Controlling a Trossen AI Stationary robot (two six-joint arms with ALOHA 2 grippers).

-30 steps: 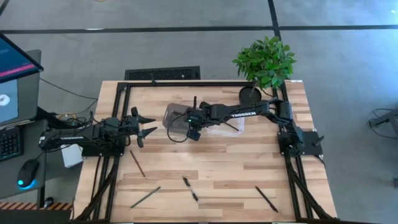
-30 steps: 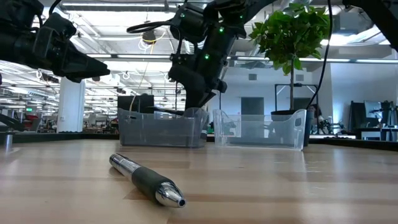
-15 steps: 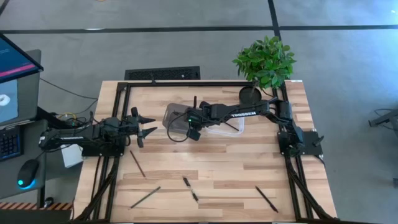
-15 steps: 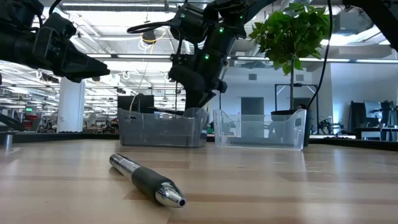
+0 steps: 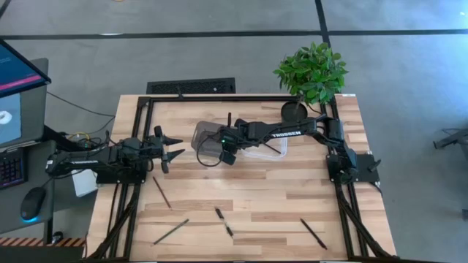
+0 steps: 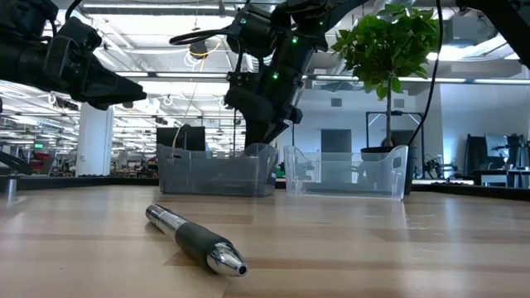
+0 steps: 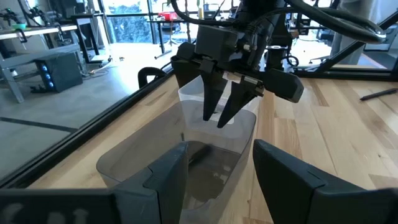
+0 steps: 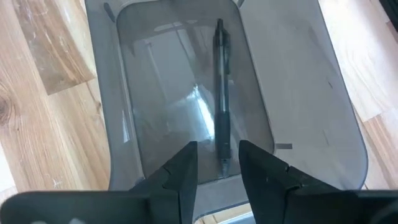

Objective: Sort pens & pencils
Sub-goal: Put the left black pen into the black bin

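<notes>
The right gripper (image 8: 214, 163) hangs over the grey bin (image 5: 207, 139), its fingers (image 8: 181, 167) parted with a narrow gap and nothing between them, and directly beyond those fingertips a pen (image 8: 220, 93) lies flat on the bin's floor, so that's one pen sorted. The clear bin (image 6: 346, 172) just beside it has a dark pen or pencil in it, though I can't be certain which. Over on the other side, the left gripper (image 5: 173, 147) waits a little way short of the grey bin, fingers spread wide and holding nothing. Plenty remains out on the worktop (image 5: 256, 197), all well away from both sets of fingers: a pencil (image 5: 161, 191), a second pencil (image 5: 171, 231), a pen (image 5: 224, 221) mid-worktop, and another dark stick (image 5: 313, 233), pen or pencil I can't tell. By my reckoning it's early going: two in, four to go.
</notes>
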